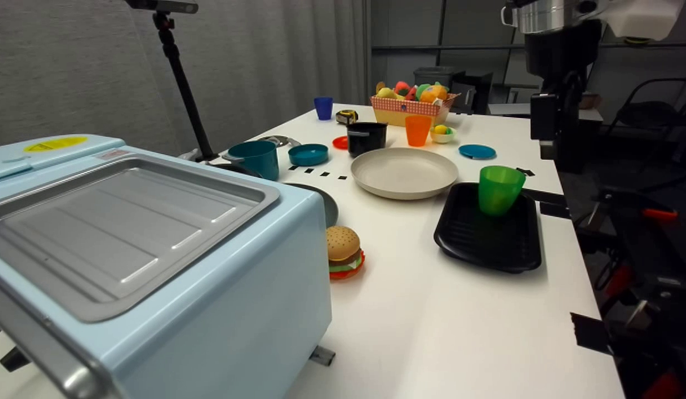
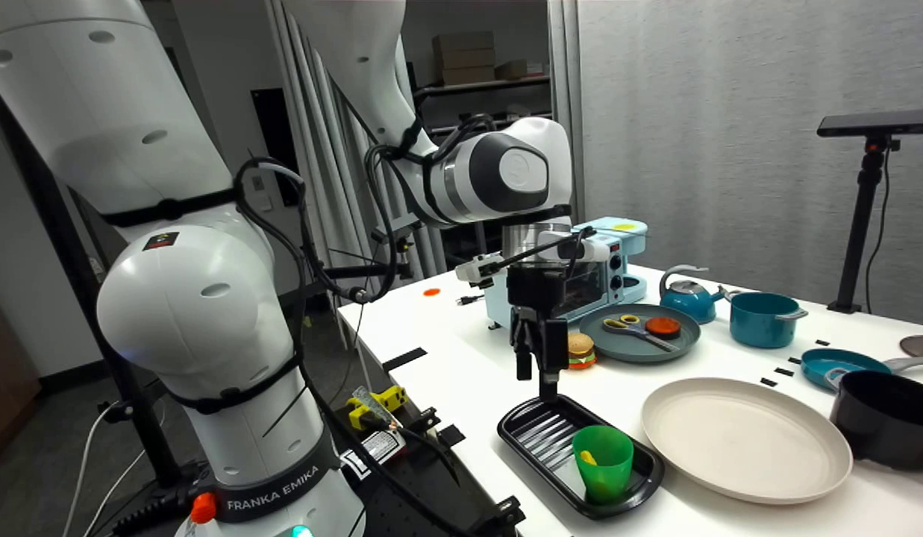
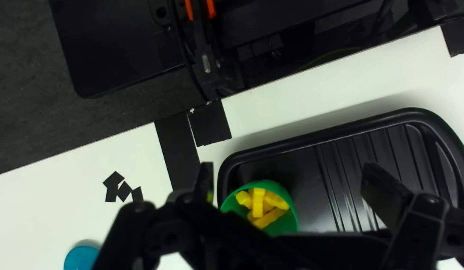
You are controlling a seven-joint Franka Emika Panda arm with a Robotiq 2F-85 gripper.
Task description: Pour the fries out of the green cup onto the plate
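Note:
The green cup (image 1: 499, 190) stands in the black tray in both exterior views, near one end of it (image 2: 606, 461). Yellow fries (image 3: 262, 204) are inside the cup; one shows over the inner wall in an exterior view (image 2: 588, 457). My gripper (image 3: 288, 182) is open and empty, raised above the tray and apart from the cup. In the wrist view the cup (image 3: 275, 187) shows beyond the fingers, nearer the left finger, its lower part hidden by the gripper. The cream plate (image 2: 745, 440) lies beside the tray with nothing on it.
The black tray (image 2: 539, 436) lies near the table edge. A toy burger (image 1: 343, 252), a light-blue toaster oven (image 1: 254, 288), a black pot (image 2: 890, 418), an orange cup (image 1: 418, 131) and a blue disc (image 1: 477, 152) stand around. A grey plate (image 2: 640, 335) holds scissors.

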